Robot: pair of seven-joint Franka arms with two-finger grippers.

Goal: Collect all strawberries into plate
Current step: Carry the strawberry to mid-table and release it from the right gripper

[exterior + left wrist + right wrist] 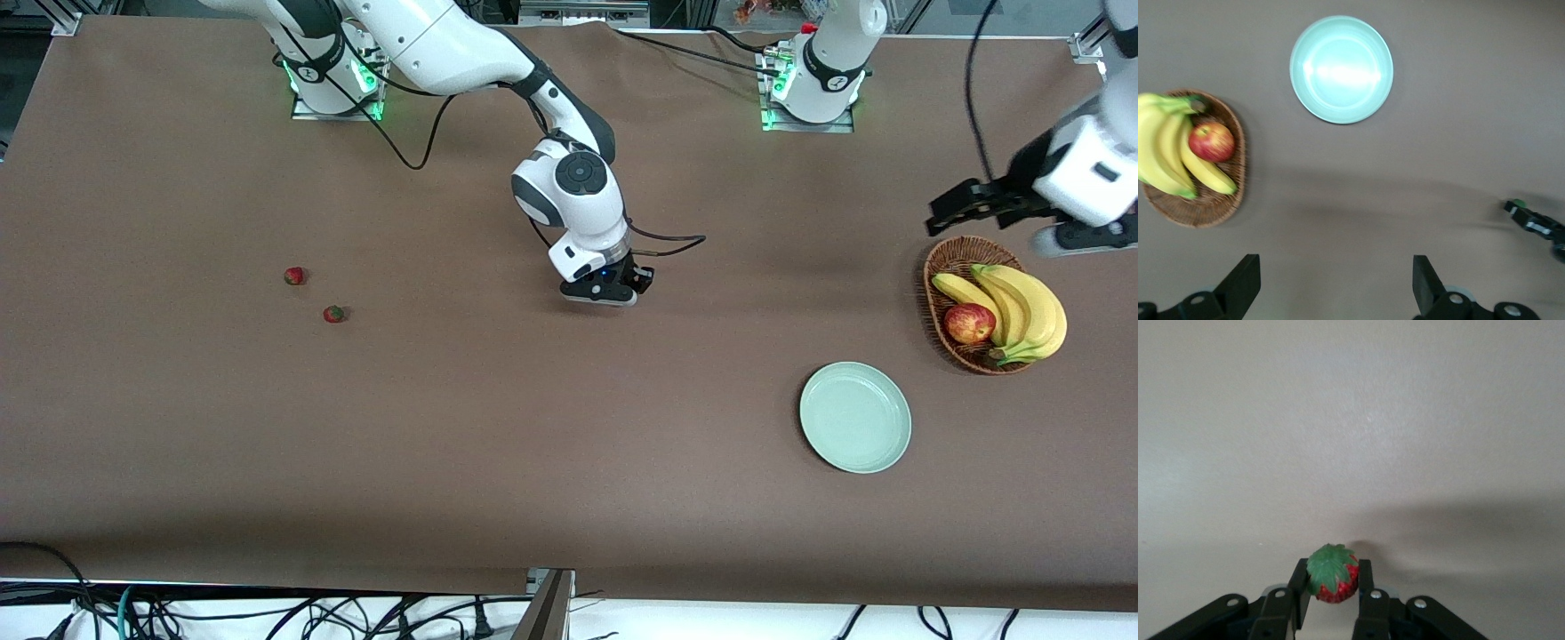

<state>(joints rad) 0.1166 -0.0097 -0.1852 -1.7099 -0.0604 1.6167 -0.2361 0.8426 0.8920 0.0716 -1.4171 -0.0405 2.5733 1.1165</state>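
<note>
Gripping a small red strawberry (1333, 581) with a green leafy cap between its two black fingers (1365, 587), the right end effector (613, 289) hangs over the middle of the brown tabletop (498, 444); the berry's cap faces the wrist camera and its red, finely pitted flesh shows below the leaves. Two further small red strawberries lie on the tabletop toward the right arm's end, close together but apart: one (294, 276) farther from the front camera, the other (334, 314) nearer to it, with a trace of green at its side. The round, shallow, pale mint-green plate (855, 416) with a glossy surface and raised rim lies toward the left arm's end, well apart from these berries, and holds nothing. Beside it, farther from the front camera, stands a brown wicker basket (944, 267) containing a bunch of yellow bananas (1022, 311) and a red-yellow apple (969, 324). The left end effector (1335, 283) waits in the air over the tabletop just beside the basket, its fingers spread wide and holding nothing.
</note>
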